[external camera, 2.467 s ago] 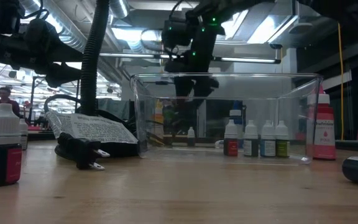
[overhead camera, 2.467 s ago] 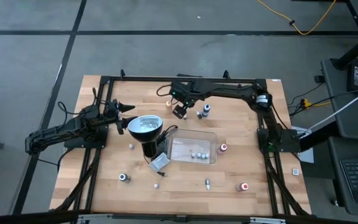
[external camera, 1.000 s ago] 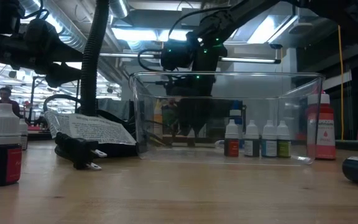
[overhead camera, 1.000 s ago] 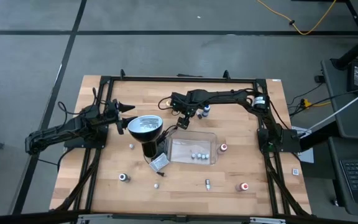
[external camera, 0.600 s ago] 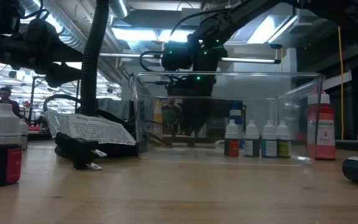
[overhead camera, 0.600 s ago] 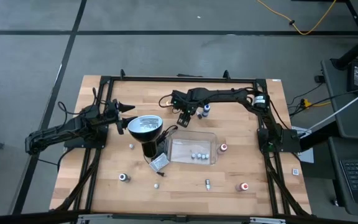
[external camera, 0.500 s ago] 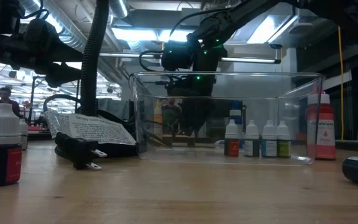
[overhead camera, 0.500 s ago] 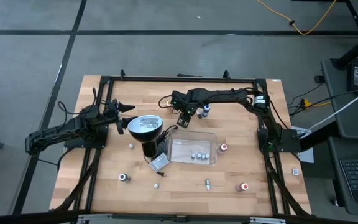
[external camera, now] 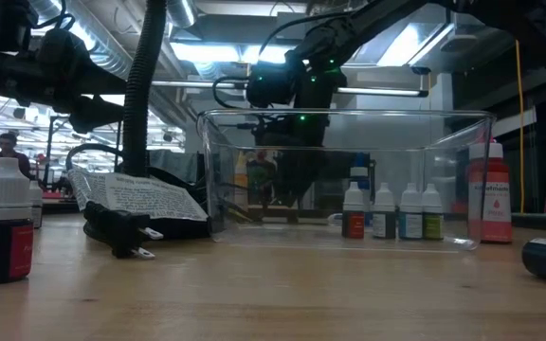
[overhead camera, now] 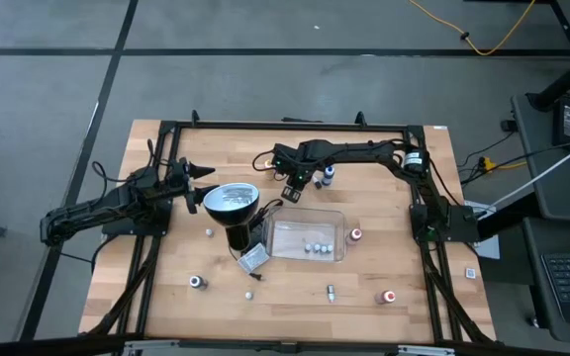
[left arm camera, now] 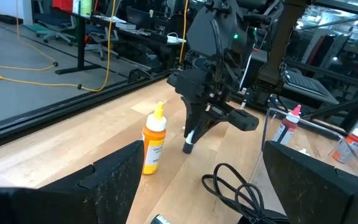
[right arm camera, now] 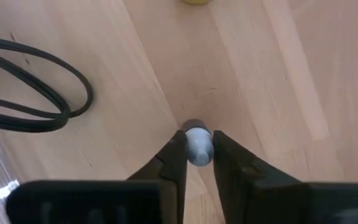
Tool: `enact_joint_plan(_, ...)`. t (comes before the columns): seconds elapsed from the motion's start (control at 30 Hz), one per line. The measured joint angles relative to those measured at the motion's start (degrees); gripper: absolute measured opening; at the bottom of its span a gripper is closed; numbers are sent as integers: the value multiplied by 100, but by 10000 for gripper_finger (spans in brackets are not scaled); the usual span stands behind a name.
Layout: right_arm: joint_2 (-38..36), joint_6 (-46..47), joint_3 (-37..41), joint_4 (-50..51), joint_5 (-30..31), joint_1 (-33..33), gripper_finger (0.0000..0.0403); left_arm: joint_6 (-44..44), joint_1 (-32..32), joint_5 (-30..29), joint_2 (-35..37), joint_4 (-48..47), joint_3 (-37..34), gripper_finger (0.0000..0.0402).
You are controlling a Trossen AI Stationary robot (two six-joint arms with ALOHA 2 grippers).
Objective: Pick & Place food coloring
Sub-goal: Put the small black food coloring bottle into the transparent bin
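Contact is made at the far middle of the wooden table (overhead camera: 156, 297). The right gripper (right arm camera: 197, 144) is lowered just beyond the far left corner of the clear rectangular plastic tray (overhead camera: 336, 220), and its two dark fingers (right arm camera: 173, 163) are closed narrowly on a small dark bottle with a pale rounded cap (right arm camera: 197, 147). In the right wrist view the cap is seen seated squarely between the fingertips, one finger on each side. In the left wrist view the bottle (left arm camera: 189, 143) is seen hanging from the jaws, slightly tilted, its base at or just above the table surface; whether the base touches cannot be told.

The long axis of the bottle runs along the fingers, so a lift is judged to call for no re-alignment. The tray lies on the near side of the grip, so the carry is judged to run toward the near edge and over the tray wall.

An orange bottle with a yellow nozzle (left arm camera: 153, 140) stands upright just left of the held bottle, apart from it.

The left gripper (overhead camera: 206, 173) is parked at the left side, jaws wide and empty; the right arm is the nearer one.
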State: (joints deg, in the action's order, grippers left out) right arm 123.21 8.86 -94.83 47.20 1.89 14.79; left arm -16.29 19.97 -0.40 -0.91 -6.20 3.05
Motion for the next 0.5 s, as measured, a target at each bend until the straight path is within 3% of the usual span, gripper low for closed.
enact_joint_plan(0.2,-1,4,-206,333,0,4,70,-2,0,0,2,0,0,322)
enact_joint_plan(0.5,-3,7,-1136,1436,0,11,62,-1,2,0,1,0,0,322)
